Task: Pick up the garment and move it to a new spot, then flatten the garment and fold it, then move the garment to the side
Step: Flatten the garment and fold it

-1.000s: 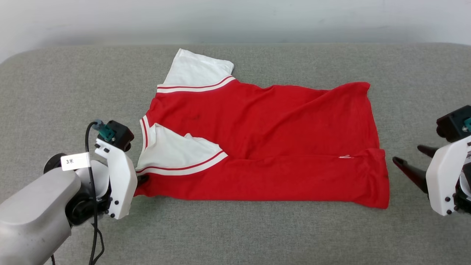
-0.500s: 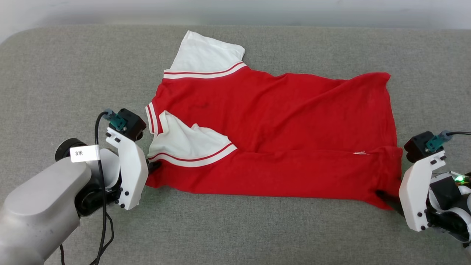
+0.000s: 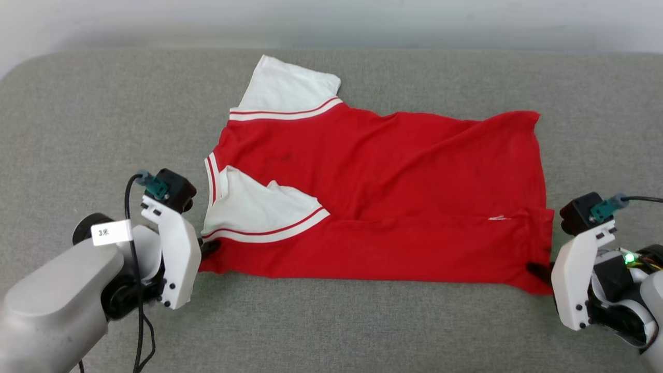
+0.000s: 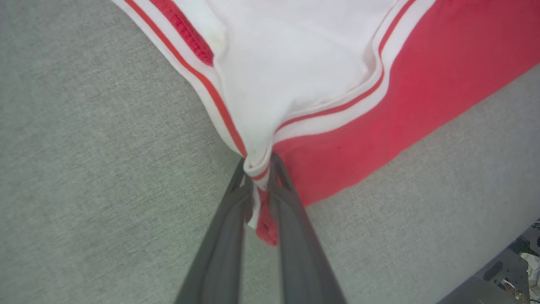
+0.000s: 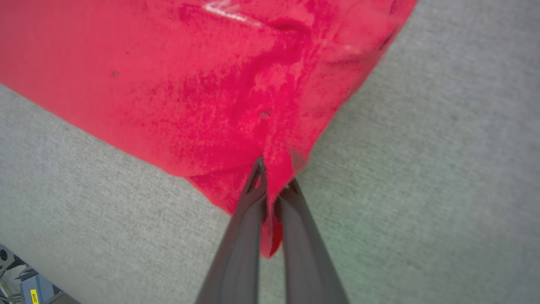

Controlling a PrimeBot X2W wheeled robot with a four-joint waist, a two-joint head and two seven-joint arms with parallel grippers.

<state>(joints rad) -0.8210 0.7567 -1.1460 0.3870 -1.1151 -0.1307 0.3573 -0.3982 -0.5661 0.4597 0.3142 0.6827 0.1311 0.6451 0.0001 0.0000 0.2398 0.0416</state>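
The garment (image 3: 393, 176), a red T-shirt with white sleeves and striped trim, lies spread on the grey cloth-covered table (image 3: 331, 321), its near long edge folded over with one white sleeve on top. My left gripper (image 3: 210, 247) is shut on the garment's near left corner; in the left wrist view the left gripper (image 4: 258, 169) pinches red and white cloth (image 4: 295, 76) between its dark fingers. My right gripper (image 3: 536, 270) is shut on the near right corner. In the right wrist view the right gripper (image 5: 273, 177) clamps the red hem (image 5: 202, 84).
The grey table surface runs wide around the shirt, with bare room in front (image 3: 362, 331) and to the far left (image 3: 77, 129). A pale wall (image 3: 331, 20) rises behind the table's far edge. A black cable (image 3: 135, 311) hangs from my left wrist.
My right gripper came in from the right, open, reached the garment's near right corner and shut on it. The head camera shifted. My left gripper kept its hold.
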